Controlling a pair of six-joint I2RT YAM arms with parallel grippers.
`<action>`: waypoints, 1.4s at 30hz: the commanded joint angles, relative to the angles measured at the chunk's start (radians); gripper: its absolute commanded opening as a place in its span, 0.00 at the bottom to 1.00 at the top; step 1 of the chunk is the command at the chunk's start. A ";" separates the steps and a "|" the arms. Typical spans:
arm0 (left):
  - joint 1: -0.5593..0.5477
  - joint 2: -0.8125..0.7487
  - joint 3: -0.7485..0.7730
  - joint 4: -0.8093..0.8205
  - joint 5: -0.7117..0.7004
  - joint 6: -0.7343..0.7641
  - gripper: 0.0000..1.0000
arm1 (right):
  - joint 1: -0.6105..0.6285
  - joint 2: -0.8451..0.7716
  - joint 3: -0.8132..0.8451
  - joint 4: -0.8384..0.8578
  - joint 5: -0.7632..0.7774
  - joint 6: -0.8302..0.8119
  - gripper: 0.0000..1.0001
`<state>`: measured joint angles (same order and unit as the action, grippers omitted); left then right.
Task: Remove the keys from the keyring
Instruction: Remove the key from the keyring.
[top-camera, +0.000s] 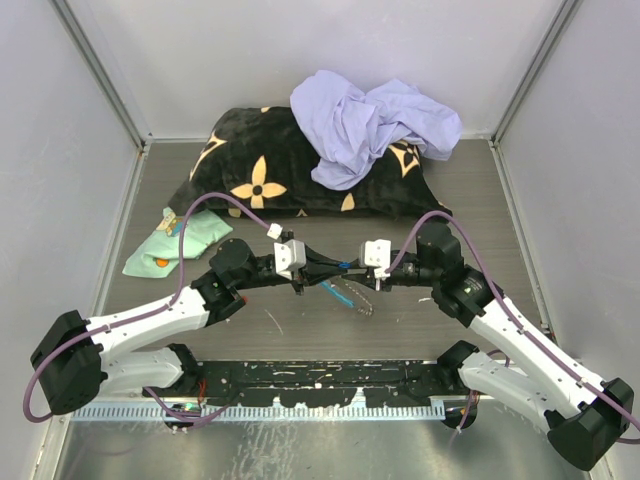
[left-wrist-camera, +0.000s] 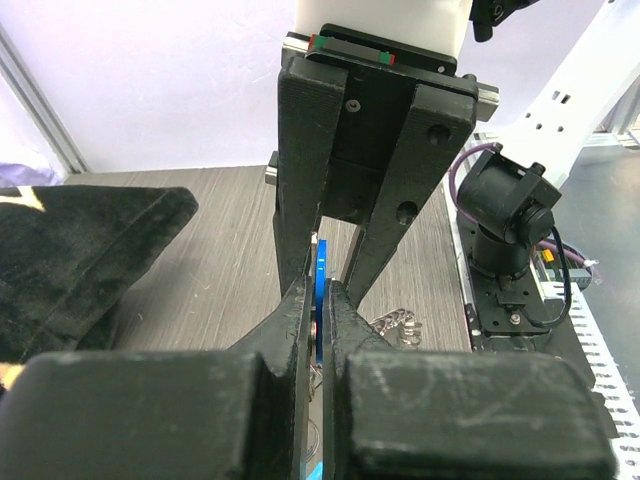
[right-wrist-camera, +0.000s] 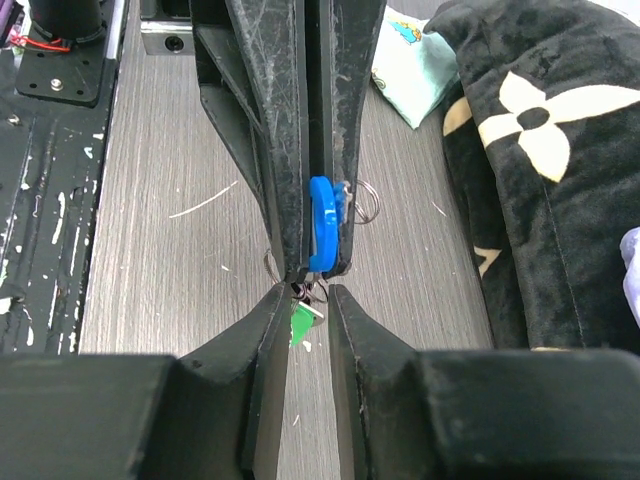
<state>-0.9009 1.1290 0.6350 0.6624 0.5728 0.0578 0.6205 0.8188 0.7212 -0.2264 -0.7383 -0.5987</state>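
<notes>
My left gripper is shut on a small bright-blue plastic tag, held edge-on above the table. Thin wire rings hang beside the tag. My right gripper meets it tip to tip, its jaws a little apart. A green-tagged key hangs in that gap, against one finger and clear of the other. Below the grippers, the keyring's silver chain and its light-blue crescent piece show just above or on the table.
A black pillow with tan flowers lies at the back with a lavender cloth heaped on it. A mint-green cloth lies at the left. White walls enclose the table, and a black rail runs along the near edge.
</notes>
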 joint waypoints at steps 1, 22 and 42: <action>0.006 -0.006 0.014 0.122 0.011 -0.015 0.00 | 0.008 -0.002 0.002 0.076 -0.035 0.027 0.27; 0.006 -0.032 -0.012 0.171 0.006 -0.051 0.00 | 0.019 -0.008 -0.036 0.140 -0.079 0.060 0.21; 0.007 -0.083 -0.038 0.208 -0.056 -0.109 0.00 | 0.023 -0.060 -0.035 0.122 -0.059 0.072 0.01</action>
<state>-0.9009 1.1038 0.5957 0.7437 0.5625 -0.0376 0.6365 0.7837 0.6788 -0.1276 -0.7944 -0.5461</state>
